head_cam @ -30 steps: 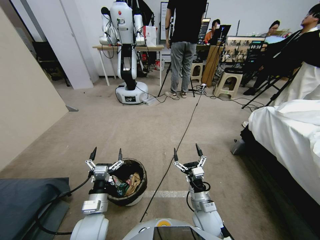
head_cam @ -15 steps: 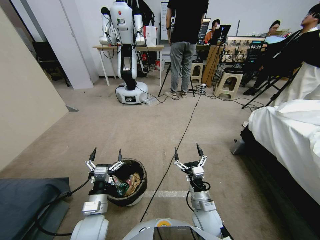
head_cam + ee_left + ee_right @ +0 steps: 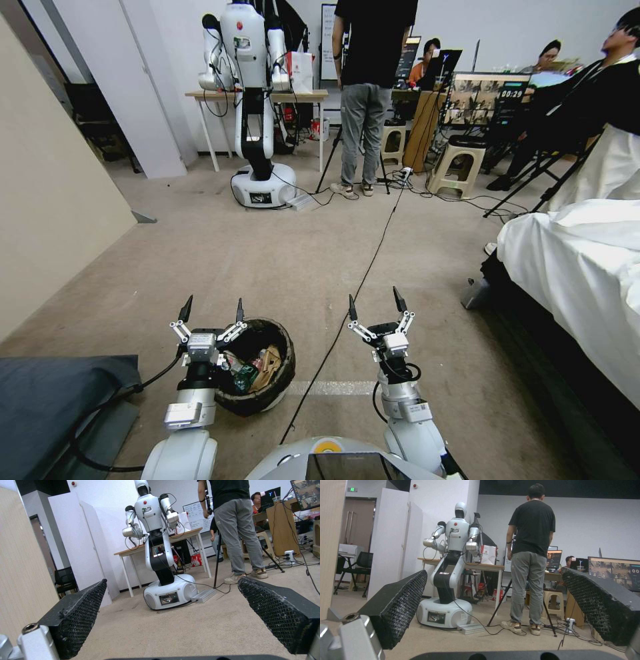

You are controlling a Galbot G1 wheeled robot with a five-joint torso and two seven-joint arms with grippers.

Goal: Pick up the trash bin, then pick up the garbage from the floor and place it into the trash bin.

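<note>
The small round white plastic trash bin (image 3: 257, 365), lined with a dark bag folded over its rim, stands on the beige-grey short carpet floor (image 3: 267, 267) close in front of the robot's base, just beside a pale tape line. It touches or nearly touches the inner side of the left end effector (image 3: 211, 311), which hangs beside the bin's rim with its fingers spread apart and nothing between them. The right end effector (image 3: 374, 301) is held out well apart from the bin, on the far side of a thin black cable (image 3: 360, 283), its fingers likewise spread and empty.

Inside the bin lie pieces of garbage (image 3: 252, 369): a crumpled green-labelled plastic bottle, a scrap of brown paper and something red.

By its look the bin should be light and fairly stiff, with a thin wall that may flex under a pinch. The smooth plastic and loose bag film could let the pads slide, so the rim, where bag and wall double up, seems the best place to grip: one finger inside, one outside. The litter inside adds little weight but could spill if the bin tips.
</note>
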